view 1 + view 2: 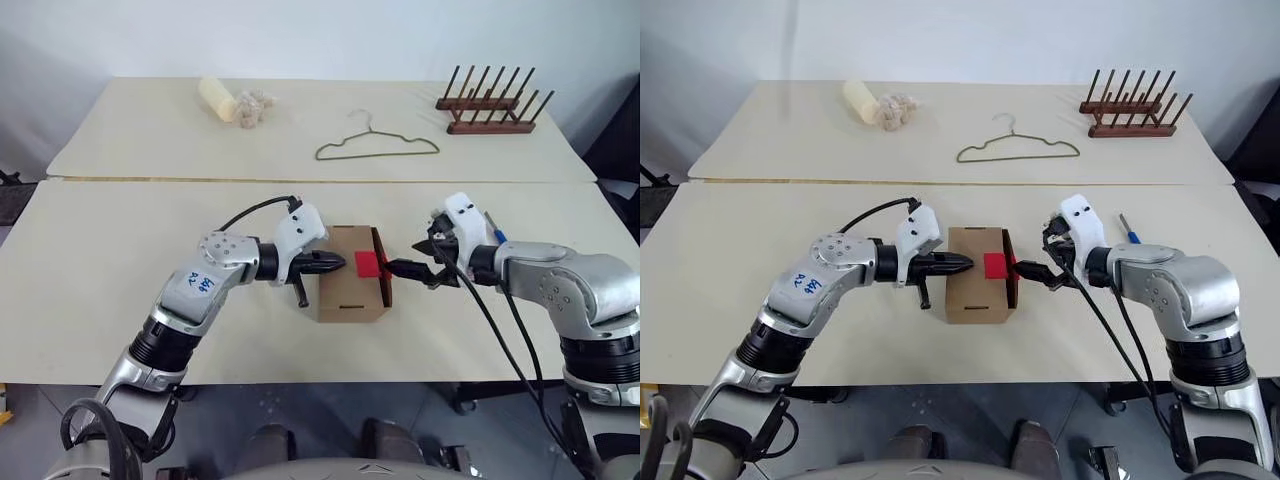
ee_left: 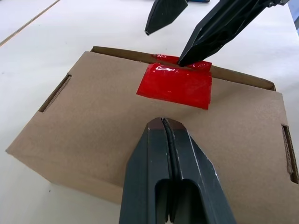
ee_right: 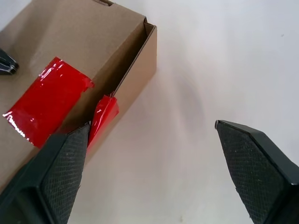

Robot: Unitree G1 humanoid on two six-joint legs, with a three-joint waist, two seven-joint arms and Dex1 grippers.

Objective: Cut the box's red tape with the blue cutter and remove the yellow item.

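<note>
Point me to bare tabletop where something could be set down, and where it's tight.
Free: the near table left of the left gripper, and the far table between the hanger and the pale roll.
Free: the strip in front of the box.
Tight: around the box, with the shut left gripper on its lid and the open right gripper at the red tape.

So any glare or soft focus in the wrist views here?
Left wrist view: glossy highlights on the red tape atop the brown cardboard box; the shut left gripper up close looks slightly soft. Right wrist view: glare streaks along the tape's edge, soft shadow on the white table.
</note>
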